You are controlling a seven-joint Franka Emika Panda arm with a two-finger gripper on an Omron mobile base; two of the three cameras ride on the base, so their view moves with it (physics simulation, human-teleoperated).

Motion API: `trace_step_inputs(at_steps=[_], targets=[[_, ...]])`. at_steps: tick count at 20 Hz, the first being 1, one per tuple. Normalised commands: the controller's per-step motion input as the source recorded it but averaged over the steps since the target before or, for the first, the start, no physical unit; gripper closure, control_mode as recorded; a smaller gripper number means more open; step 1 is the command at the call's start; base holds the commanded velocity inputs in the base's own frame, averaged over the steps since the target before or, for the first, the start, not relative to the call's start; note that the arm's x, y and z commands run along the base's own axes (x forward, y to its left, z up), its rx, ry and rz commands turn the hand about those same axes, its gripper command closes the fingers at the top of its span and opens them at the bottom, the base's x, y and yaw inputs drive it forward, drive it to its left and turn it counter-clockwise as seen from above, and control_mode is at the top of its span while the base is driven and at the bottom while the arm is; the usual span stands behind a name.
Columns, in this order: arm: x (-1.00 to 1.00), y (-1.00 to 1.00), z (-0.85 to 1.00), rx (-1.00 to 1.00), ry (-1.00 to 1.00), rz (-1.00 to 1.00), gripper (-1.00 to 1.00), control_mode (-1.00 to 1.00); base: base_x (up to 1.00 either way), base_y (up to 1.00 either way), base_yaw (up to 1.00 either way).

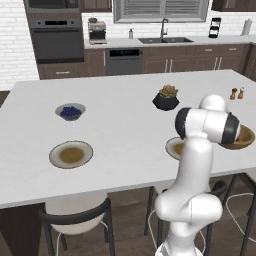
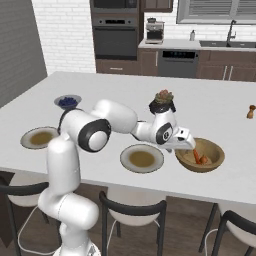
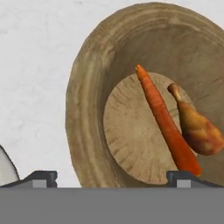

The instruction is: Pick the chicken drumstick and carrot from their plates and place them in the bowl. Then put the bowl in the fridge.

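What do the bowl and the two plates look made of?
Bowl: looks like wood, matte light brown, with grain rings on its floor and streaks on its thick wall. Plates: probably glazed ceramic, going by the smooth pale grey rims and olive-brown centres, though the render leaves that open.

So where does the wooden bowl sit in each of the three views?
Left base view: the bowl peeks out at the right edge, mostly hidden behind the arm's elbow.
Right base view: right of centre on the counter, beside the nearer plate, with the gripper at its rim.
Hand view: it takes up the centre and right, the carrot and chicken drumstick inside.
Shared landmark: the black plant pot behind it.
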Motion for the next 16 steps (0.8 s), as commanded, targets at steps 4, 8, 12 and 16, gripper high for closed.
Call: trace_step_inputs(at_steps=[4, 8, 12, 16], targets=[[0.27, -0.13, -0.27, -0.06, 0.00, 0.00, -1.00, -1.00, 0.00, 0.00, 0.00], [0.25, -0.28, -0.29, -0.07, 0.00, 0.04, -1.00, -1.00, 0.00, 0.00, 0.00], [0.03, -0.35, -0.25, -0.08, 0.00, 0.06, 1.00, -1.00, 0.00, 0.00, 0.00], [0.00, -0.20, -0.19, -0.03, 0.03, 0.08, 1.00, -1.00, 0.00, 0.00, 0.00]])
